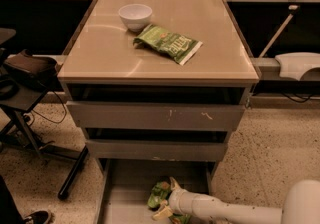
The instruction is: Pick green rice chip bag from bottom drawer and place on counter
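Observation:
The green rice chip bag (159,195) lies on the floor of the open bottom drawer (127,193), near its middle front. My gripper (168,199) reaches in from the lower right on a white arm. Its two pale fingers (174,184) stand on either side of the bag's right end, spread around it. The counter (115,53) is the beige top of the cabinet above. A flatter dark-green bag with a white end (168,43) lies on it.
A white bowl (135,16) stands at the back of the counter. Two upper grey drawer fronts (155,116) are pulled partly out above the bottom drawer. A black stand with a bag (27,70) is at the left. A white object (297,64) sits on a ledge at the right.

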### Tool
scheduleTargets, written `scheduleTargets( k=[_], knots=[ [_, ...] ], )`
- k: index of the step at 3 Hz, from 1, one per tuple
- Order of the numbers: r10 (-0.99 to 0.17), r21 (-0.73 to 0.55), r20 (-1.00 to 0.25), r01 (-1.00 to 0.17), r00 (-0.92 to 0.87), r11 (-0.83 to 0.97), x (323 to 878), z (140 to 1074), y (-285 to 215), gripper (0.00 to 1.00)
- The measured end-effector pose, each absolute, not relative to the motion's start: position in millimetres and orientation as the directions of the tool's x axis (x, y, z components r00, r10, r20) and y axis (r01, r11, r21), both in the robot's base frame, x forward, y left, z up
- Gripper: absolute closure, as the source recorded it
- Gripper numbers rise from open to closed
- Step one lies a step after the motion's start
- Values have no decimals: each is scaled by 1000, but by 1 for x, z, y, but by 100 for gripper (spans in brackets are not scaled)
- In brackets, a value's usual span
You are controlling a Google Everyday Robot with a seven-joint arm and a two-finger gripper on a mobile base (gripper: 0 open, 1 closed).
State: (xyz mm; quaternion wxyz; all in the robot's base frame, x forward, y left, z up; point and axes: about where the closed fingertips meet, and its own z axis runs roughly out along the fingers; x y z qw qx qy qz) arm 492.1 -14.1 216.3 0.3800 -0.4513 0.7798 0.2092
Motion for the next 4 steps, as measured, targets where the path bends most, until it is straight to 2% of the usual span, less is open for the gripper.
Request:
scheduleTargets(
  k=[1,2,3,4],
  knots=[
    [-602,-55,-748,-878,-280,476,491,219,-16,0],
    [-576,-24,-760,-874,-300,486,495,214,-12,0],
    [-495,42,-802,-858,-335,512,504,201,-6,0],
    [-385,179,-822,-832,-420,525,496,158,3,0]
  ],
)
